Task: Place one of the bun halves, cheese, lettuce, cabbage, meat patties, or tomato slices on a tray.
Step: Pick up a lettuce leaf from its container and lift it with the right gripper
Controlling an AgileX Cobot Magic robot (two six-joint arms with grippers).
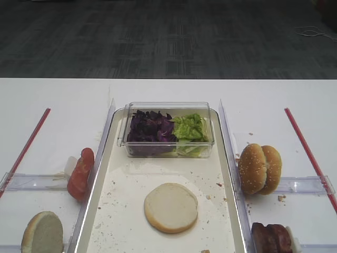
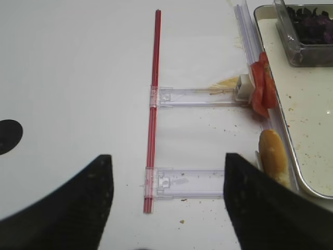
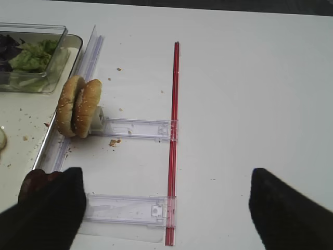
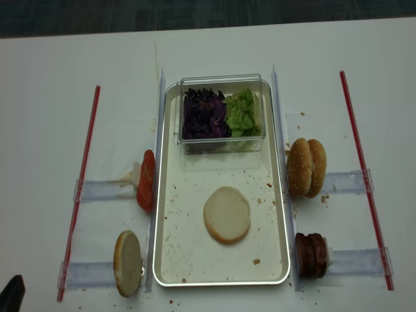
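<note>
A bun half [image 1: 171, 207] lies cut face up on the metal tray [image 1: 105, 174]. Two more bun halves [image 3: 79, 107] stand on edge right of the tray, and another [image 2: 274, 153] stands at its left. Tomato slices [image 2: 261, 88] lean at the tray's left rim. Meat patties [image 1: 271, 238] stand at the near right. Purple cabbage [image 1: 150, 128] and green lettuce [image 1: 190, 128] fill a clear box. Cheese is out of view. My right gripper [image 3: 165, 176] hangs open and empty over the table right of the tray. My left gripper [image 2: 167, 159] is open and empty left of it.
The clear plastic box [image 1: 167, 108] sits at the tray's far end. Red strips [image 1: 308, 150] [image 1: 26, 145] run along both sides of the white table. Clear plastic holders [image 3: 132, 127] [image 2: 195, 96] reach from them toward the tray. Crumbs speckle the tray floor.
</note>
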